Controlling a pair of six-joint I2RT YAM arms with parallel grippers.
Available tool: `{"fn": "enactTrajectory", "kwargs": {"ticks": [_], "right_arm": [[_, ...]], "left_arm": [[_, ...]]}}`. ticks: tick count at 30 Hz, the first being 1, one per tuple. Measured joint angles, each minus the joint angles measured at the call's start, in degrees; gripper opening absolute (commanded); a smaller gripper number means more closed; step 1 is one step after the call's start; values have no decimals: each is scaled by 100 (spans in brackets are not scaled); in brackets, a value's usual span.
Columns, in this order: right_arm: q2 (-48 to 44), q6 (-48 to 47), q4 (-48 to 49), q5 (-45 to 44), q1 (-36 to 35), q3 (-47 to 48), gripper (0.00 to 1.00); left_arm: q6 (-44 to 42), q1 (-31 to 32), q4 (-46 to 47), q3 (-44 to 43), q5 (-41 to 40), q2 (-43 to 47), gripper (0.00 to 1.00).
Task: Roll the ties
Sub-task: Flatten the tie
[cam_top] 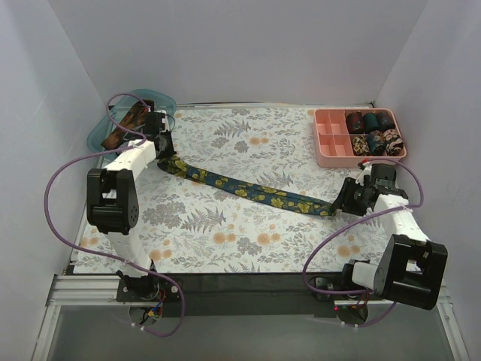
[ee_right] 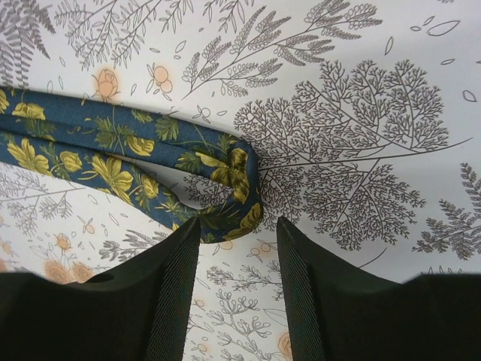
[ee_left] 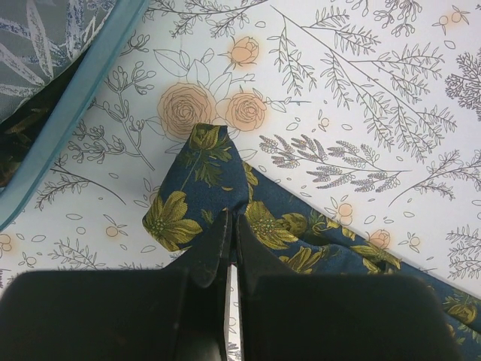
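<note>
Across the table [cam_top: 225,256], seen from above, the navy tie [cam_top: 248,192] stretches between both arms. Left wrist: the left gripper [ee_left: 231,248] is clenched on its wide end. Right wrist: the right gripper [ee_right: 237,241] stands with jaws apart behind the folded narrow end. The cloth is probably limp and slippery, best pinched at that fold.

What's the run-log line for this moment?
left pincer: shut on navy tie, wide end | right pincer: open, looped narrow end just ahead, ungripped | tie: stretched out, unrolled

floral table [cam_top: 225,233]: navy tie [cam_top: 248,191], pink tray [cam_top: 322,160]
</note>
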State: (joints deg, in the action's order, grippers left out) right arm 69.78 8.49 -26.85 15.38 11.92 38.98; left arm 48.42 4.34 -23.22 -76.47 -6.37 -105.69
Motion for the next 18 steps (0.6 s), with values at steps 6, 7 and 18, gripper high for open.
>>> {"fn": "enactTrajectory", "kwargs": {"ticks": [6,7,18], "right_arm": [[26,-317,76,313,0,-216,46],[48,-339,87,337,0,-225,46],[697,-619,378,693,0,-160,47]], "left_arm": [[-2,0,-20,-92,7,-105,0],[-4,0,-20,-105,17,-133,0],[-7,-2,-33,-129,87,-190,0]]}}
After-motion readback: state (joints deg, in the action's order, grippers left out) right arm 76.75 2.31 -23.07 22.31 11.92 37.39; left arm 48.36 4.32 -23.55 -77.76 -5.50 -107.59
